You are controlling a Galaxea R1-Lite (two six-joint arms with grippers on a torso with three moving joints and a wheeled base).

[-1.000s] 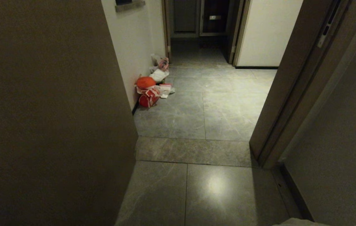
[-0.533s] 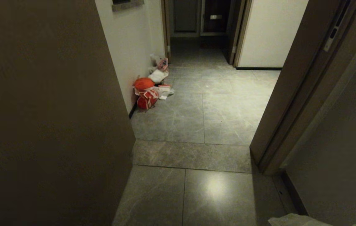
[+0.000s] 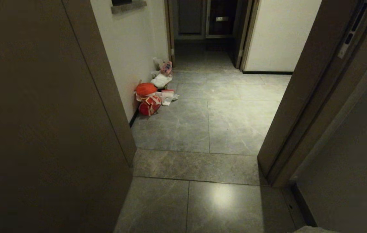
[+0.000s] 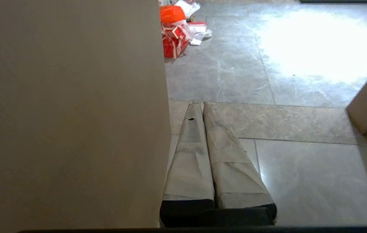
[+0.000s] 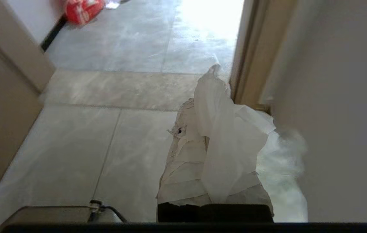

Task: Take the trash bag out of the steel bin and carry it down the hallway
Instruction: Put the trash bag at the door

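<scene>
My right gripper [image 5: 202, 106] has its tape-wrapped fingers shut on the trash bag [image 5: 225, 145], thin white crinkled plastic. The bag drapes over the fingers and hangs blurred beside the wall on that side. A sliver of white [image 3: 312, 229] shows at the head view's bottom right edge. My left gripper [image 4: 200, 105] is shut with nothing in it, close beside a brown door panel [image 4: 73, 113]. The hallway [image 3: 209, 97], with grey marbled tiles, lies ahead through the doorway. The steel bin is out of view.
A heap of bags, with an orange-red bag [image 3: 146, 89] in front, lies against the hallway's left wall. A brown panel [image 3: 41, 129] closes the left side and the door frame stands on the right. A stone threshold [image 3: 196, 165] crosses the doorway.
The whole head view has shifted: threshold and tiles lie lower, the heap further left, and more of the left door frame shows. The white sliver at the bottom right has shrunk.
</scene>
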